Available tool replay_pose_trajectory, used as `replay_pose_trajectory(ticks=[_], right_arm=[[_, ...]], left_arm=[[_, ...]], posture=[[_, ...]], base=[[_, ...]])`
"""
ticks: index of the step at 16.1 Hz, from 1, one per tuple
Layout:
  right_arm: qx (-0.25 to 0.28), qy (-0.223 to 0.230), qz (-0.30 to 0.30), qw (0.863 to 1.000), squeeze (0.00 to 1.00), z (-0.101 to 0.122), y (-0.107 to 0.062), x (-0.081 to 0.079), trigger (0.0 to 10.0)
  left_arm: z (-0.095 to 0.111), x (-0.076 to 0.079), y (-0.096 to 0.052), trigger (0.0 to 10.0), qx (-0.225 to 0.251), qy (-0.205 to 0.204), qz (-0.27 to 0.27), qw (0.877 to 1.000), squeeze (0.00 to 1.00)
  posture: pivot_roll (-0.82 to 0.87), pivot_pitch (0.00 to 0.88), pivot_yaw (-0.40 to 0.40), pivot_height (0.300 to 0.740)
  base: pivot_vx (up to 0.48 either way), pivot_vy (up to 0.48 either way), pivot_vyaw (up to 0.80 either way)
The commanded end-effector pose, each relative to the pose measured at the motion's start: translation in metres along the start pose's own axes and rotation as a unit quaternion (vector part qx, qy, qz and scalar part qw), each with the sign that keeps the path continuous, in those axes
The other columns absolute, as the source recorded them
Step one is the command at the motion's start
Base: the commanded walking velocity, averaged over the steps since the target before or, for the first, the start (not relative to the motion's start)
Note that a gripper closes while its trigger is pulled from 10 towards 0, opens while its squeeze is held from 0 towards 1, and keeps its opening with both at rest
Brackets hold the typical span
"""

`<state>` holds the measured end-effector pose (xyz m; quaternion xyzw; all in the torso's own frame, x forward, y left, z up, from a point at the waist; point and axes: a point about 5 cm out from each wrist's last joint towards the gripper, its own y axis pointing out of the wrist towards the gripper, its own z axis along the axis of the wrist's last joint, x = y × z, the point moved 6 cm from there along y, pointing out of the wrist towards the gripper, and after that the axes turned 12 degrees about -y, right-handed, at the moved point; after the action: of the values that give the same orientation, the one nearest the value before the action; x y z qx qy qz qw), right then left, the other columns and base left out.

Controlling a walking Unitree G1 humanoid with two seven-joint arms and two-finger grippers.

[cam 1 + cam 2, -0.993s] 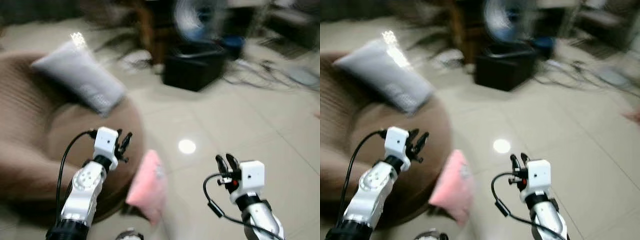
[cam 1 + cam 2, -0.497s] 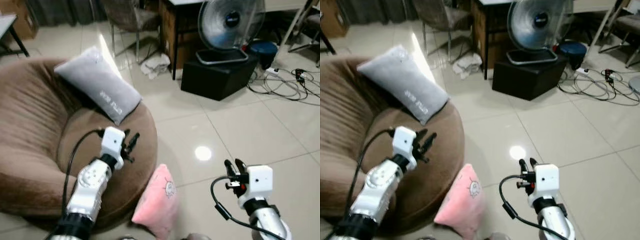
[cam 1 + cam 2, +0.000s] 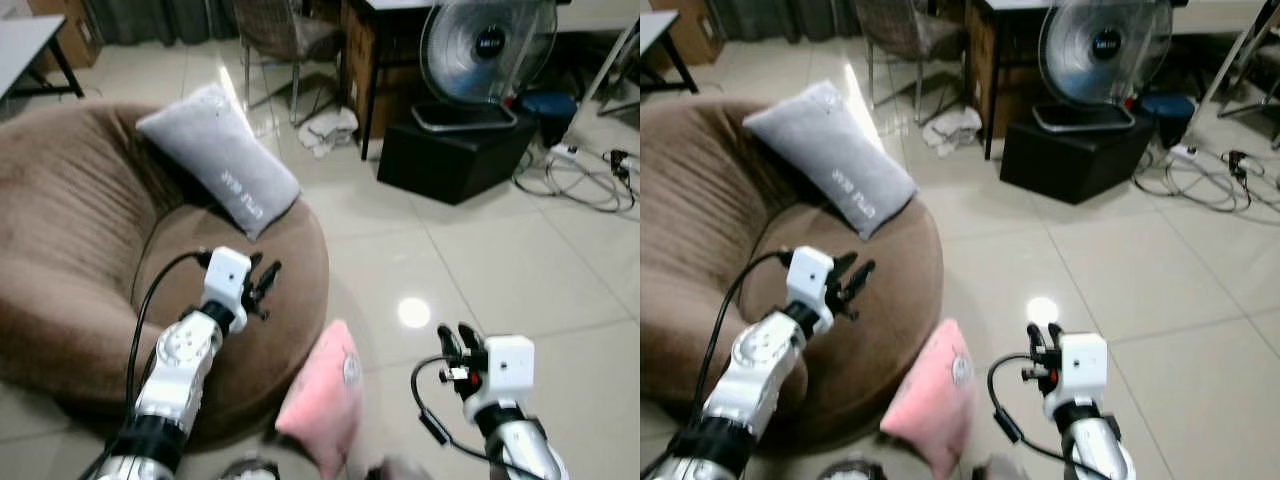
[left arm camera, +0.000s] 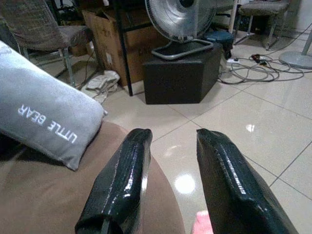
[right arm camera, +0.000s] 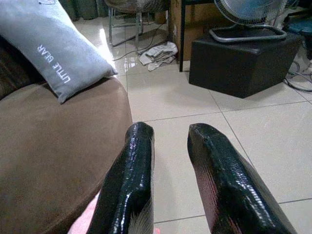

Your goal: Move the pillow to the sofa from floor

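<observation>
A: Both grippers are empty, fingers apart: left gripper (image 3: 262, 288) over the brown sofa (image 3: 70, 250), right gripper (image 3: 452, 345) above bare tile.

B: The pink pillow (image 3: 325, 395) leans on the sofa's near edge, between them. Grey pillow (image 3: 220, 160) sits on the sofa; fan (image 3: 487, 55) and black box (image 3: 455, 155) far right.

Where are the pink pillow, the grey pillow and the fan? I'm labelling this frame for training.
pink pillow (image 3: 322, 395): left eye view, middle of its face.
grey pillow (image 3: 830, 158): right eye view, centre of its top side.
fan (image 3: 487, 46): left eye view, hub of its grille.
</observation>
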<state>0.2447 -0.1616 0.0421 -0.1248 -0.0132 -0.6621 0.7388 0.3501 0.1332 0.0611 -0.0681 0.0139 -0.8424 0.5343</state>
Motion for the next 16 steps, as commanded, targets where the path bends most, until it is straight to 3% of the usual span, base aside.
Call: replay_pose_trajectory(ticks=[1, 6, 9, 12, 16], right_arm=[[-0.005, 0.003, -0.001, 1.000, 0.00, 0.000, 0.000, 0.002, 10.0], [0.014, 0.002, 0.009, 1.000, 0.00, 0.006, 0.009, 0.003, 10.0], [0.023, -0.027, 0.046, 0.998, 0.00, 0.008, 0.042, 0.002, 10.0], [0.036, -0.047, 0.071, 0.996, 0.00, 0.016, 0.072, 0.009, 10.0], [0.046, -0.030, 0.061, 0.997, 0.00, 0.017, 0.084, 0.019, 10.0]], left_arm=[[-0.007, 0.002, 0.000, 10.0, -0.015, -0.002, -0.003, 1.000, 0.00], [-0.009, 0.004, 0.002, 10.0, -0.021, -0.001, -0.003, 1.000, 0.00], [-0.010, 0.007, -0.005, 10.0, -0.027, -0.005, -0.006, 1.000, 0.00], [-0.004, 0.000, -0.027, 10.0, -0.020, -0.004, 0.016, 1.000, 0.00], [-0.032, 0.003, -0.066, 10.0, -0.025, -0.007, 0.048, 0.999, 0.00]], posture=[[-0.07, 0.077, 0.014, 0.645], [-0.06, 0.077, 0.017, 0.601], [-0.03, 0.081, 0.018, 0.601], [0.04, 0.088, -0.007, 0.601], [0.10, 0.093, -0.031, 0.601]], base=[[0.000, 0.000, 0.00], [0.000, 0.000, 0.00], [0.000, 0.000, 0.00], [0.000, 0.000, 0.00], [0.000, 0.000, 0.00]])
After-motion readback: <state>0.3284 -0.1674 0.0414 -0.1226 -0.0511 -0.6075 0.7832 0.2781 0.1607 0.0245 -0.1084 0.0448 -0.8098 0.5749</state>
